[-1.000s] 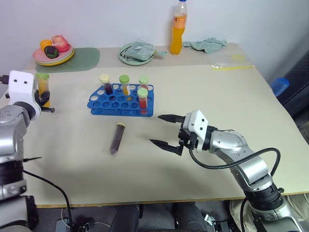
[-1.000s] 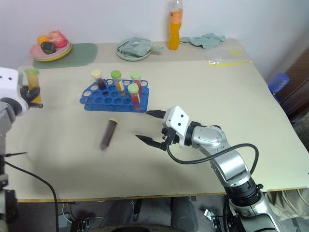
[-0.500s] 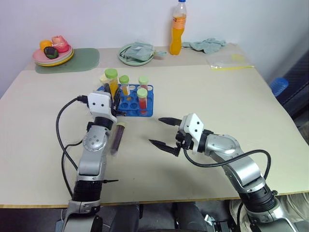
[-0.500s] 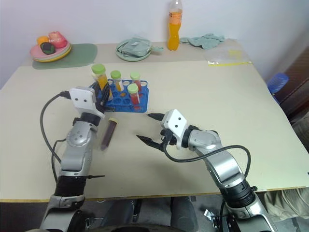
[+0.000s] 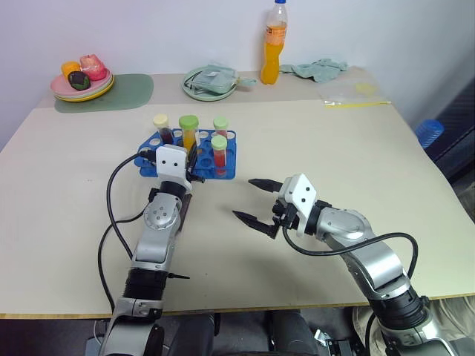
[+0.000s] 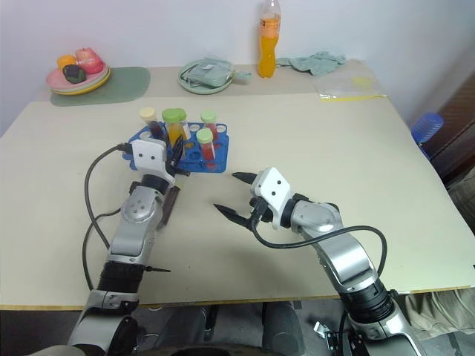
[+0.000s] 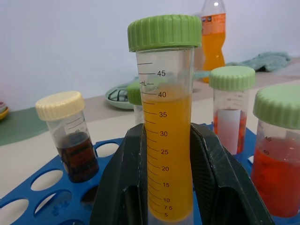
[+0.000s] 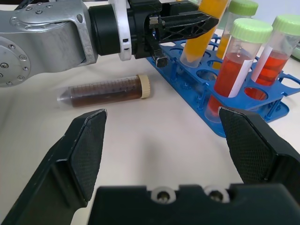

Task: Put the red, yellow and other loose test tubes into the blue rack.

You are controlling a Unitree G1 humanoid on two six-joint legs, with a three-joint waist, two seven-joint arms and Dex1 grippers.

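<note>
The blue rack stands at the table's middle left, holding a cream-capped dark tube and two green-capped red tubes. My left gripper is shut on a green-capped yellow tube, held upright over the rack's holes. A loose dark brown tube lies on the table just in front of the rack, partly under my left arm. My right gripper hovers open to the right of that tube, with nothing between its fingers.
An orange drink bottle, a pale green plate with a cloth, a teal rag and a plastic bag line the back. Stacked plates with fruit sit on a green mat at the back left.
My left arm swung in from the far left edge to the rack, carrying the yellow tube, and has lowered it slightly. The right gripper stayed open and almost still.
</note>
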